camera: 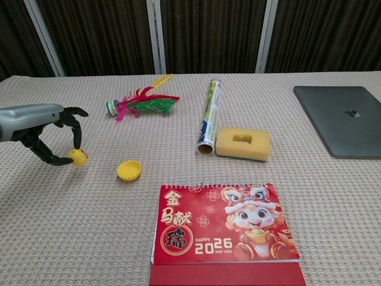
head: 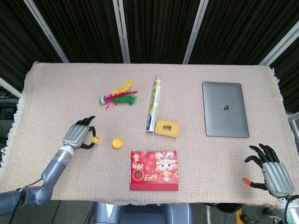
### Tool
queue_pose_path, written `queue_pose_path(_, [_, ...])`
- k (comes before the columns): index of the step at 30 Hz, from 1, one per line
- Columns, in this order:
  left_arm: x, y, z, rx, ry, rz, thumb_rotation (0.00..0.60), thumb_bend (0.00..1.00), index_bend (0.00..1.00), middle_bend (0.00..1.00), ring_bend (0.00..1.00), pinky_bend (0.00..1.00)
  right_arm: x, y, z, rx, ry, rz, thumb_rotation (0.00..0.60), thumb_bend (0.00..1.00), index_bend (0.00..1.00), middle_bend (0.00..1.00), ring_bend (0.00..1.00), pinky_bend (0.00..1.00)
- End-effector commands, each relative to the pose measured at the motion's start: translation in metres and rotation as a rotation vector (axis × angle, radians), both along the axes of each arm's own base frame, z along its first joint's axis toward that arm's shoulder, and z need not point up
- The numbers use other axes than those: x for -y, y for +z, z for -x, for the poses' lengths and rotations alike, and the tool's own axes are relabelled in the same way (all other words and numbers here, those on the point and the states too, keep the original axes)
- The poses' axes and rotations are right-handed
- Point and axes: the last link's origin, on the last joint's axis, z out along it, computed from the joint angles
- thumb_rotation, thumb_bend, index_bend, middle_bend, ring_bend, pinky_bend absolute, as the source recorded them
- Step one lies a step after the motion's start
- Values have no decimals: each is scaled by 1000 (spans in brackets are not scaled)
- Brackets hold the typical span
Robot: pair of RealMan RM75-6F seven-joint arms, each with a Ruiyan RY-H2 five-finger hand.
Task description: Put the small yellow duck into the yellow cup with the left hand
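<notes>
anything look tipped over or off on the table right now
The yellow cup looks upright: in the chest view it sits on its base with its mouth facing up, on the cloth left of the calendar. That leaves it open for dropping in the duck, pinched by the left hand. Nothing looks spilled or damaged.

At the left edge, the left robot hand (camera: 44,132) pinches the small yellow duck (camera: 76,157) between its dark fingertips, clear of the tabletop (camera: 71,232). The yellow cup (camera: 129,170) sits upright near the duck, to its right. Further right sit a red 2026 calendar (camera: 223,223), a yellow sponge (camera: 243,143), a rolled tube (camera: 209,116), a feather shuttlecock (camera: 140,102) and a closed laptop (camera: 345,119).
</notes>
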Motion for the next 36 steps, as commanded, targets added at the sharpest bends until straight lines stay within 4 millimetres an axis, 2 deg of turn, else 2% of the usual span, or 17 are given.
queue_pose_path(1, [-3,3,-3,8,-10,-12,600,344,536,0,55,141,0,0,0,0,0,0,600,0,419,132,0,0])
queue_pose_path(9, [-7,0,-22,42,-43,-13,600,346,536,0,56,145,0,0,0,0,1,-1,600,0,419,131,0,0])
queue_pose_path(10, [-10,-3,-34,72,-54,-12,600,346,536,0,56,146,0,0,0,1,2,-2,600,0,419,131,0,0])
queue_pose_path(16, [-16,-6,-50,80,-79,-13,600,346,536,0,57,148,0,0,0,3,5,-3,600,0,419,131,0,0])
queue_pose_path(36, [-2,-29,-64,82,-77,39,600,345,536,0,59,152,0,1,0,7,10,-6,600,0,419,131,0,0])
